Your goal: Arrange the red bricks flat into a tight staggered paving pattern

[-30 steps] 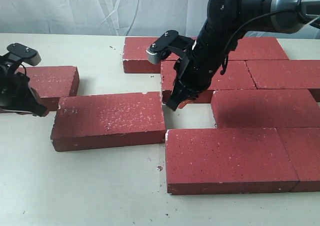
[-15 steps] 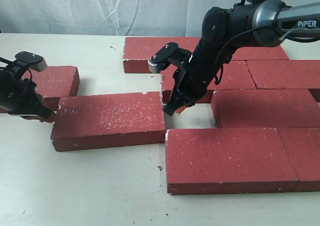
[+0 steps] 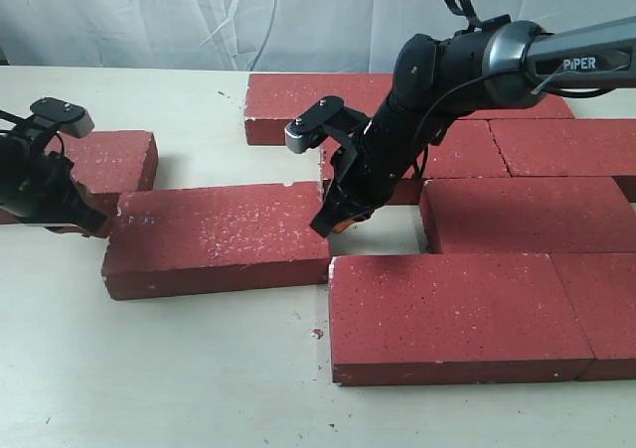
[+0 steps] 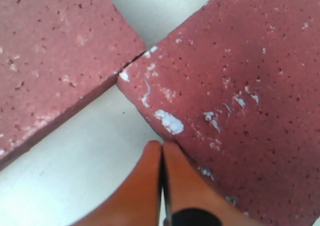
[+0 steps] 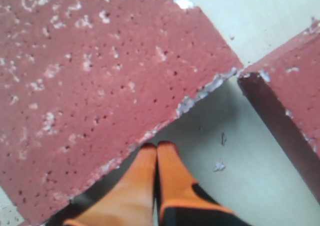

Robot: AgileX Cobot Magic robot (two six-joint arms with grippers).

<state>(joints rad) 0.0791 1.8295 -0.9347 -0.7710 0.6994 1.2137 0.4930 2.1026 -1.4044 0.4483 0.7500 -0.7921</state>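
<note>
- Nearest, red bricks (image 3: 457, 314) lie flat, end to end, on the counter (image 3: 149, 369).
- Behind them a loose brick (image 3: 214, 237) lies slightly askew. The left claw (image 3: 91, 222), tips pressed together, is at its left end, and the right claw (image 3: 333, 220), likewise closed and empty, is at its right end.
- Farther back, laid bricks (image 3: 517, 145) form staggered rows, and a lone brick (image 3: 104, 160) sits apart on the left.

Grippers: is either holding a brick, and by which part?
Nothing is held. The left gripper and right gripper have jaws shut empty, tips at opposite ends of the loose brick.
</note>
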